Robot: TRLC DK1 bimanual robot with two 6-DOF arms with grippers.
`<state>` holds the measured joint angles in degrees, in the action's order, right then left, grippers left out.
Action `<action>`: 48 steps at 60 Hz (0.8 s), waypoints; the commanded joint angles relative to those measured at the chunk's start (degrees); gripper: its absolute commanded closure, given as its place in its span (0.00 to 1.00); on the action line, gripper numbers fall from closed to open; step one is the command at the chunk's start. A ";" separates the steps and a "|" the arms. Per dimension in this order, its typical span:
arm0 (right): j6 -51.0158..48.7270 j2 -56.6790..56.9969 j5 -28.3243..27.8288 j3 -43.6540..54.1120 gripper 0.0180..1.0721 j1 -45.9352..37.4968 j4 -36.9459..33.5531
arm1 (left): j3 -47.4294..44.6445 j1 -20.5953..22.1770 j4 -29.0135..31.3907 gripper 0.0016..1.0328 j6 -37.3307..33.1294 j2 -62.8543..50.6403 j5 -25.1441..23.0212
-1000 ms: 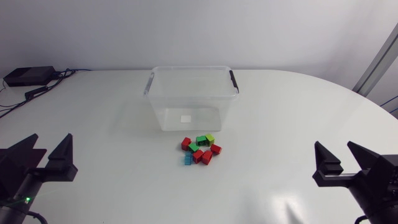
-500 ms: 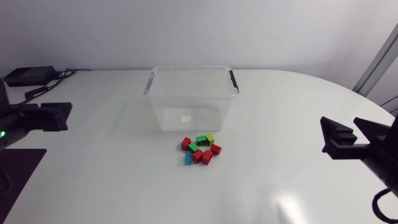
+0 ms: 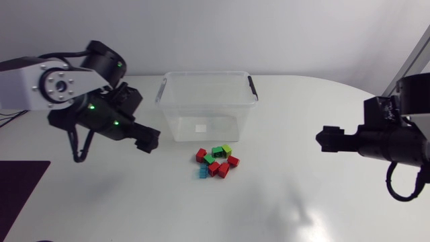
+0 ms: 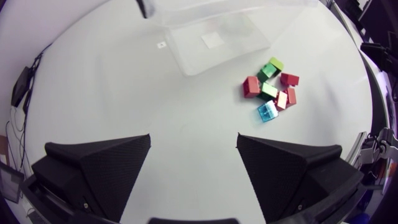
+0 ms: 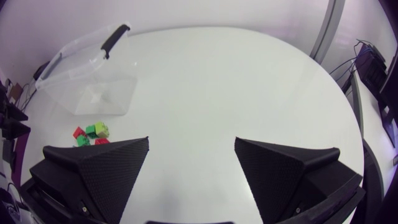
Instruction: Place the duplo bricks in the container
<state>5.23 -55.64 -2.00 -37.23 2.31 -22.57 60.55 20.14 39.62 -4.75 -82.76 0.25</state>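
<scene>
White table (image 3: pixel 302 121) — container (image 3: pixel 175 114), its label (image 3: pixel 200 127) unreadable; bricks (image 3: pixel 216 162) beside; left claw (image 4: pixel 193 140), right claw (image 5: pixel 191 142) wide.

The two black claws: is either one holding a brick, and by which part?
Nothing is held. The left claw and right claw are open and empty; the duplo bricks lie loose beside the container.

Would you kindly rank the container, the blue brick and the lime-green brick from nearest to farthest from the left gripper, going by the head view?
From the left gripper:
1. Container, its left wall just beside the gripper.
2. Blue brick, at the pile's front left corner.
3. Lime-green brick, on the pile's far right side.
</scene>
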 commanded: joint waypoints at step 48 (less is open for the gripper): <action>-8.66 -13.09 -12.77 4.19 0.05 3.23 8.07 | 22.33 14.93 7.23 0.18 7.39 -33.78 -7.55</action>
<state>-2.02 -67.42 -14.81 -34.98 5.21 -15.35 80.77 34.52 46.24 0.32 -114.54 -6.87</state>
